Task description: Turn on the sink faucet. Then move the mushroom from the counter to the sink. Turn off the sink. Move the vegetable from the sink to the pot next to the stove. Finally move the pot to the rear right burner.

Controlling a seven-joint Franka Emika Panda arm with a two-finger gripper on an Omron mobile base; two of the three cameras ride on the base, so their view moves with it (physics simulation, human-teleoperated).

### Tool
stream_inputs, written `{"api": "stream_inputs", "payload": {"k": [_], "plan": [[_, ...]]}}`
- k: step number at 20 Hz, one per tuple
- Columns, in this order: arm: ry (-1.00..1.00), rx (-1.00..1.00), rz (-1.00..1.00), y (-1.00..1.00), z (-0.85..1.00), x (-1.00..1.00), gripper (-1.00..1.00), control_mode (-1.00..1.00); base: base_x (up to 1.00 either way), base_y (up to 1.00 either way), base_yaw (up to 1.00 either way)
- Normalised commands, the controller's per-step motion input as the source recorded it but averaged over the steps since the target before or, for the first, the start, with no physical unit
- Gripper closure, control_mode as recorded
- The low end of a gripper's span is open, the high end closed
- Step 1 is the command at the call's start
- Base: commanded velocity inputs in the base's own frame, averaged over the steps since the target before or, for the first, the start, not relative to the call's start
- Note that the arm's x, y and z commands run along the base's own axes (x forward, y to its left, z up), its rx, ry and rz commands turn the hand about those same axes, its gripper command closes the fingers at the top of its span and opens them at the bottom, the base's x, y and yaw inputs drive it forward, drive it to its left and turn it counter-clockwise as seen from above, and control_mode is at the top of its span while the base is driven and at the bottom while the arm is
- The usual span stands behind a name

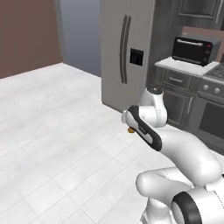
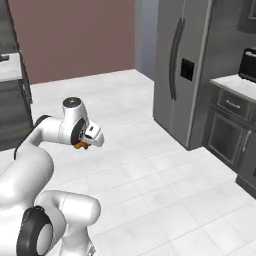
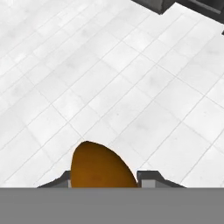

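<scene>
Item: gripper (image 3: 104,183). The jaws are standing partly closed, pinching a rounded orange-brown object between the two dark fingertips (image 3: 151,177). I am reading that object as the mushroom (image 3: 101,168), carried over open floor rather than resting on any counter or in the sink.

Item: mushroom, as held. In the hand view it is filling the gap between the tips and bulging up toward 12 o'clock as a smooth dome. In the right base view it is peeking out as a small orange spot (image 2: 80,145) under the white hand, at about 6 o'clock of the wrist. In the left base view it is showing as a dot (image 1: 130,130) at the wrist's lower edge.

Handling, as a judgement: probably light, with a smooth curved skin that may be slipping if the squeeze loosens. The hold across its widest part looks the safest place, since the dome is tapering above.

Item: surroundings. White tiled floor (image 3: 109,78) is lying beneath the hand. The grey refrigerator (image 1: 124,48) is standing at about 12 o'clock of the arm in the left base view, with a toaster oven (image 1: 194,49) on the counter (image 1: 179,65) at 2 o'clock.
</scene>
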Motion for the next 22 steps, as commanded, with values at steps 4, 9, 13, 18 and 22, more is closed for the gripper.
{"api": "stream_inputs", "payload": {"k": [4, 9, 13, 18, 22], "plan": [[0.0, 0.0, 0.0, 0.0, 0.0, 0.0, 1.0, 1.0, 0.38, -0.21, -0.43], [0.0, 0.0, 0.0, 0.0, 0.0, 0.0, 1.0, 1.0, 0.38, -0.22, -0.42], [0.0, 0.0, 0.0, 0.0, 0.0, 0.0, 1.0, 1.0, 0.38, -0.21, -0.42], [0.0, 0.0, 0.0, 0.0, 0.0, 0.0, 1.0, 1.0, 0.46, -0.17, -0.41], [0.0, 0.0, 0.0, 0.0, 0.0, 0.0, 1.0, 1.0, 0.48, -0.16, -0.4]]}}
